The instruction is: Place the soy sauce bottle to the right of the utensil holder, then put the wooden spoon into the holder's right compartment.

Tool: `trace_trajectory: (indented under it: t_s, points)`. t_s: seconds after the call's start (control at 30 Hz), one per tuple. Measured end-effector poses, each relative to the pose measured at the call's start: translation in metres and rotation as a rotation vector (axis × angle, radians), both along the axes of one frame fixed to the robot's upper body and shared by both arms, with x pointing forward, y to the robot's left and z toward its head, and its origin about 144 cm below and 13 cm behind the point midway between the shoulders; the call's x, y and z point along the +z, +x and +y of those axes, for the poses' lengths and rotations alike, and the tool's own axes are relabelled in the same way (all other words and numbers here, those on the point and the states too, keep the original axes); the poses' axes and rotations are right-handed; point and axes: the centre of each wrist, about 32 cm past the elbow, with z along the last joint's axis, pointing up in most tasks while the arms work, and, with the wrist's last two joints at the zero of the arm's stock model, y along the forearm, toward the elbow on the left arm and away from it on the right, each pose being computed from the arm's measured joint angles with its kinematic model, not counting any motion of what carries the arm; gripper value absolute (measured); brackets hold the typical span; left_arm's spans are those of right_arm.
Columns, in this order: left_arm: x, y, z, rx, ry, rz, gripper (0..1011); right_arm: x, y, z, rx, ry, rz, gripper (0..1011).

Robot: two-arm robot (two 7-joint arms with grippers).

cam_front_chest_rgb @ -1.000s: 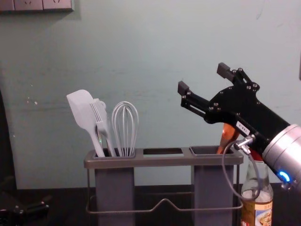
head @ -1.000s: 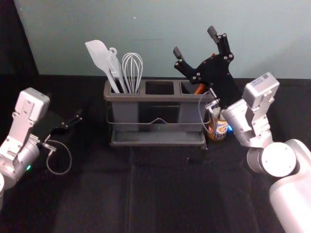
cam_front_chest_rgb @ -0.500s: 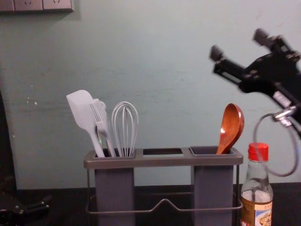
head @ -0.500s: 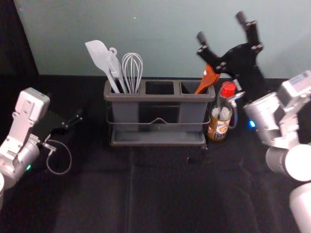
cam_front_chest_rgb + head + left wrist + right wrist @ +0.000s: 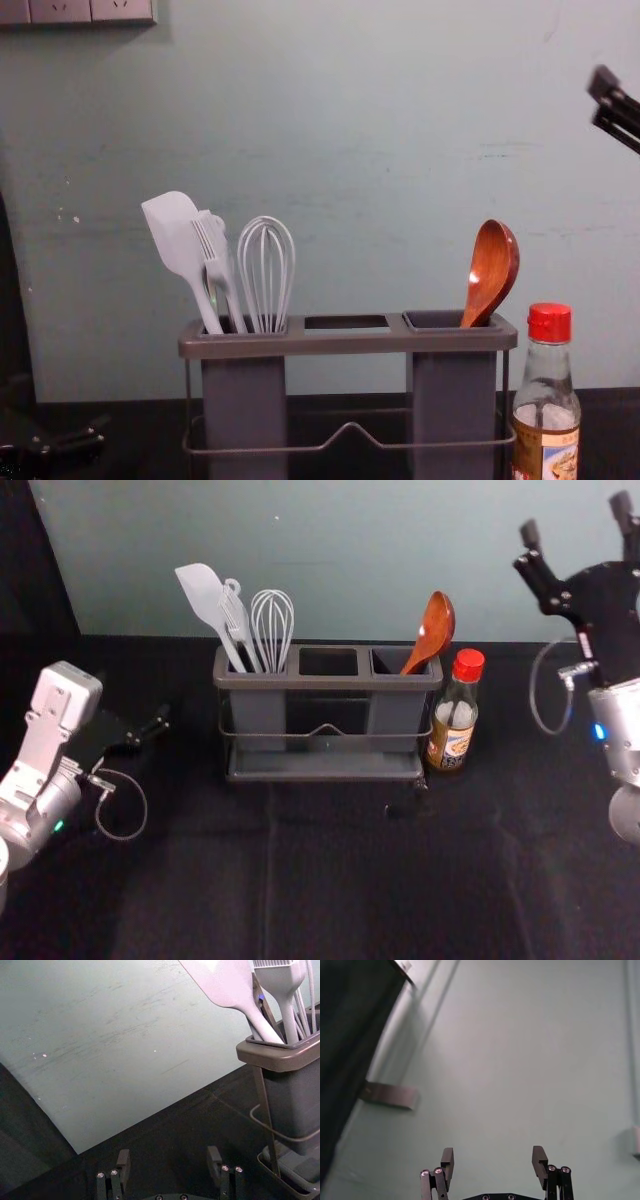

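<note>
Left gripper [image 5: 169, 1160]: idle at the head view's left side, beyond the holder's left end; fingers wide apart, nothing between them.
Soy sauce bottle [image 5: 455, 720]: upright on the table, just beside the holder's right end, red cap on. That placement looks done.
Bottle label [image 5: 558, 455]: seems to carry a picture of food; its characters are too small to read, so I can name no brand.
Utensil holder [image 5: 345, 343]: upright, with no writing I can make out.
Wooden spoon [image 5: 490, 272]: in the right compartment [image 5: 447, 319], bowl up, leaning right towards the bottle's side. The second placement looks done too.
Spatula [image 5: 172, 232] and whisk [image 5: 265, 270]: in the left compartment.
Right gripper [image 5: 576, 518]: raised, well apart from bottle and spoon; fingers wide, holding nothing. The step in hand is likely the final retreat; the next move calls only for parking this arm without brushing the bottle.
Wall sockets [image 5: 62, 10]: high at the left, no lettering legible.
</note>
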Motion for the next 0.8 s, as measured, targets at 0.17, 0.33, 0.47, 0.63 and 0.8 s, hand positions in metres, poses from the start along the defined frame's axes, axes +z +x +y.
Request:
trace_trajectory:
  t_s: [0.17, 0.33, 0.47, 0.63, 0.8]
  points:
    - [0.0, 0.0, 0.0, 0.0, 0.0, 0.0, 1005, -0.01, -0.006, -0.01, -0.12, 0.003, 0.109, 1002]
    - [0.0, 0.0, 0.0, 0.0, 0.0, 0.0, 1005, -0.017, -0.012, -0.014, -0.192, 0.003, 0.251, 1002]
    - [0.0, 0.0, 0.0, 0.0, 0.0, 0.0, 1005, -0.021, -0.017, -0.016, -0.221, 0.003, 0.383, 1002]
    - [0.0, 0.0, 0.0, 0.0, 0.0, 0.0, 1005, -0.026, -0.021, -0.019, -0.245, 0.003, 0.529, 1002]
    - [0.0, 0.0, 0.0, 0.0, 0.0, 0.0, 1005, -0.032, -0.024, -0.02, -0.256, -0.008, 0.646, 1002]
